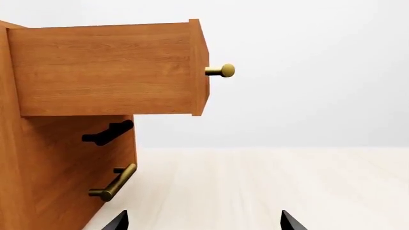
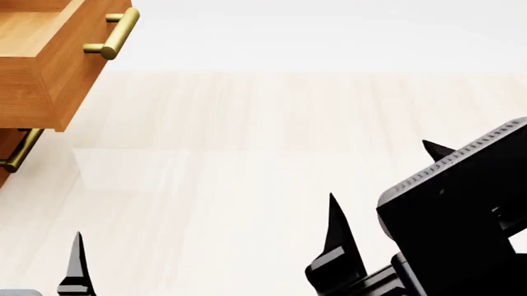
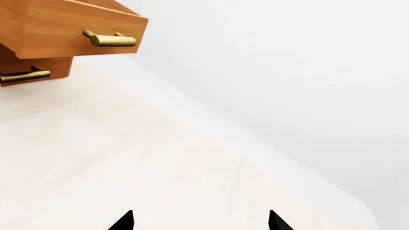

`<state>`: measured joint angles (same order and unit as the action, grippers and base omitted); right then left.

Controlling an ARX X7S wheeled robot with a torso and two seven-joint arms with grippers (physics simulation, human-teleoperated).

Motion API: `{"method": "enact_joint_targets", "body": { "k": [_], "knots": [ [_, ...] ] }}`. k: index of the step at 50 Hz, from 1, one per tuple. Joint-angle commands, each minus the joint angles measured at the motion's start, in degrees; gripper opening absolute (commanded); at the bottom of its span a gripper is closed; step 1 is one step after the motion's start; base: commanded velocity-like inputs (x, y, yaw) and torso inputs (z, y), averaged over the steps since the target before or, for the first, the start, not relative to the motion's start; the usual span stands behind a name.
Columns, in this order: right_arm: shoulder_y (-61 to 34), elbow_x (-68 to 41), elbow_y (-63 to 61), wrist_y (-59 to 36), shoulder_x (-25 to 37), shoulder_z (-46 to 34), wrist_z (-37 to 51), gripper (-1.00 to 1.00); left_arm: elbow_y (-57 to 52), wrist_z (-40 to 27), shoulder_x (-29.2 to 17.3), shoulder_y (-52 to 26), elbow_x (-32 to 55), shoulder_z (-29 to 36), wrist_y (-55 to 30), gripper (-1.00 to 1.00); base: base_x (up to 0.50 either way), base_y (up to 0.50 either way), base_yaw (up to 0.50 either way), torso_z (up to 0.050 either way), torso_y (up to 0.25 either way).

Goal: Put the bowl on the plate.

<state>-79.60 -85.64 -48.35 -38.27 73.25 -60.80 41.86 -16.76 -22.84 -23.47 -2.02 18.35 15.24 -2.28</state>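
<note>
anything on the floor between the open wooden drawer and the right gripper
Nothing: in the head view only bare pale wood-grain floor lies between the pulled-out wooden drawer with the brass handle and the black right gripper.

Home-like room; wooden drawer cabinet (image 1: 70,143); pale plank floor (image 2: 272,160)

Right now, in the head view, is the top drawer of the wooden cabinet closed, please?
No, the top drawer is pulled out, jutting forward past the lower drawer's handle.
</note>
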Motion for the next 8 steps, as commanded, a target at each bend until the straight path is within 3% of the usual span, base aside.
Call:
{"method": "enact_joint_targets", "body": {
  "k": [1, 8],
  "knots": [
    [-0.8, 3.3, -2.8, 0.5, -0.4, 1.1, 1.2, 1.00, 0.1, -0.1, 0.0, -0.1, 0.0, 0.2, 0.1, 1.00, 0.00, 0.00, 0.00, 0.000, 0.000],
    [-1.3, 5.5, -4.0, 0.1, -1.0, 1.5, 1.7, 1.00, 0.2, -0.1, -0.1, -0.1, 0.0, 0.2, 0.2, 1.00, 0.00, 0.00, 0.00, 0.000, 0.000]
  ]
}}
